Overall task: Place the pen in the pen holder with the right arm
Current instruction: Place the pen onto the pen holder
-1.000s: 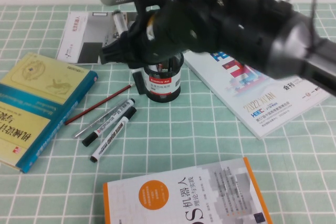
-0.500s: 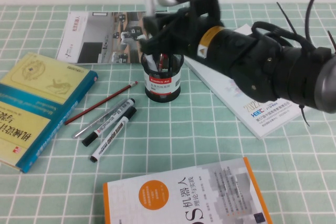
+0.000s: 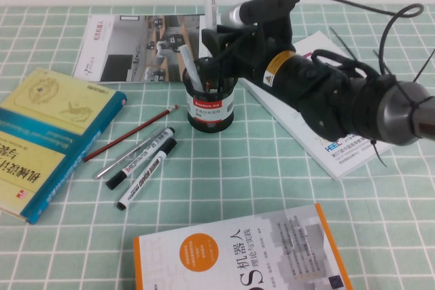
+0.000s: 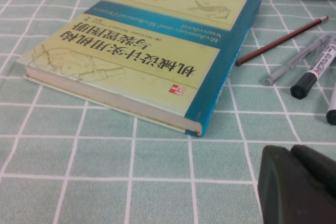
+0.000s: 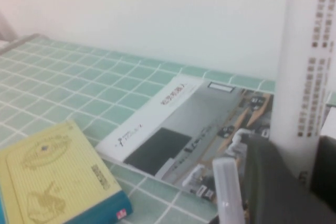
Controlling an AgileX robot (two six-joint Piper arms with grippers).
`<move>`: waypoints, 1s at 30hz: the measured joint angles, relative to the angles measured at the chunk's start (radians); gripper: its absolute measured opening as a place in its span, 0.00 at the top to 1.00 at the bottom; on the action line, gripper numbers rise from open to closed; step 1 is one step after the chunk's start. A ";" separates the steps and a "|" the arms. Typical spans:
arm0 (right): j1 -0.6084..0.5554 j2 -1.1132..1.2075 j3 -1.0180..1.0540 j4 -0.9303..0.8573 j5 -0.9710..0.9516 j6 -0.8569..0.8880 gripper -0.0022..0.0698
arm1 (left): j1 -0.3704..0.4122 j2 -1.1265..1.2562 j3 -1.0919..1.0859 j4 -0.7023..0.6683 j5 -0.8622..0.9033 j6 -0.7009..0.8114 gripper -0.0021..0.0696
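My right gripper (image 3: 213, 39) is shut on the pen (image 3: 209, 6), a white barrel with a small black end plug on top. It holds the pen upright just above the mouth of the pen holder (image 3: 211, 108), a black mesh cup with a red-and-white label. The pen's lower end is hidden behind the fingers. The right wrist view shows the barrel (image 5: 307, 61) with small print between the dark fingers (image 5: 270, 182). The holder has a white pen (image 3: 191, 73) and a red one inside. My left gripper (image 4: 296, 184) is low over the mat beside the book, fingers together and empty.
On the mat left of the holder lie two markers (image 3: 144, 164), a grey pen (image 3: 122, 159) and a red pencil (image 3: 129, 134). A yellow-teal book (image 3: 47, 134) is at the left, a magazine (image 3: 126, 45) behind, a white booklet (image 3: 340, 140) under the right arm, an orange-white book (image 3: 238, 256) in front.
My right arm has drawn back to the right and lower. The upright pen has moved right and down, from left of the holder's rim to over its mouth.
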 joint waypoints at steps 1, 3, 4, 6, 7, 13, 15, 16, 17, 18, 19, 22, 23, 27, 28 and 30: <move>0.000 0.006 0.000 0.000 -0.007 0.000 0.80 | 0.000 0.000 0.000 0.000 0.000 0.000 0.98; 0.000 0.022 0.000 -0.002 -0.018 0.000 0.80 | 0.000 0.000 0.000 0.000 0.000 0.000 0.98; 0.000 0.026 0.000 -0.004 -0.021 0.000 0.80 | 0.000 0.000 0.000 0.000 0.000 0.000 0.98; 0.000 0.038 0.000 -0.007 -0.025 0.000 0.80 | 0.000 0.000 0.000 0.000 0.000 0.000 0.98; 0.000 0.043 0.000 -0.012 -0.025 0.002 0.80 | 0.000 0.000 0.000 0.000 0.000 0.000 0.98; 0.000 0.053 0.000 -0.094 -0.025 0.038 0.80 | 0.000 0.000 0.000 0.000 0.000 0.000 0.98; 0.000 0.053 0.000 -0.107 -0.029 0.044 0.80 | 0.000 0.000 0.000 0.000 0.000 0.000 0.98; 0.000 0.053 0.000 -0.114 -0.032 0.044 0.80 | 0.000 0.000 0.000 0.000 0.000 0.000 0.98; 0.000 0.054 0.000 -0.124 -0.037 0.044 0.80 | 0.000 0.000 0.000 0.000 0.000 0.000 0.98; 0.000 0.059 0.000 -0.134 -0.049 0.044 0.80 | 0.000 0.000 0.000 0.000 0.000 0.000 0.98; 0.000 0.064 0.000 -0.146 -0.064 0.044 0.80 | 0.000 0.000 0.000 0.000 0.000 0.000 0.98; 0.000 0.077 0.000 -0.174 -0.087 0.044 0.80 | 0.000 0.000 0.000 0.000 0.000 0.000 0.98; 0.000 0.080 0.000 -0.178 -0.087 0.044 0.79 | 0.000 0.000 0.000 0.000 0.000 0.000 0.98; 0.000 0.085 0.000 -0.180 -0.087 0.046 0.70 | 0.000 0.000 0.000 0.000 0.000 0.000 0.98; 0.000 0.085 0.000 -0.181 -0.087 0.046 0.67 | 0.000 0.000 0.000 0.000 0.000 0.000 0.98; 0.000 0.085 0.000 -0.183 -0.087 0.046 0.58 | 0.000 0.000 0.000 0.000 0.000 0.000 0.98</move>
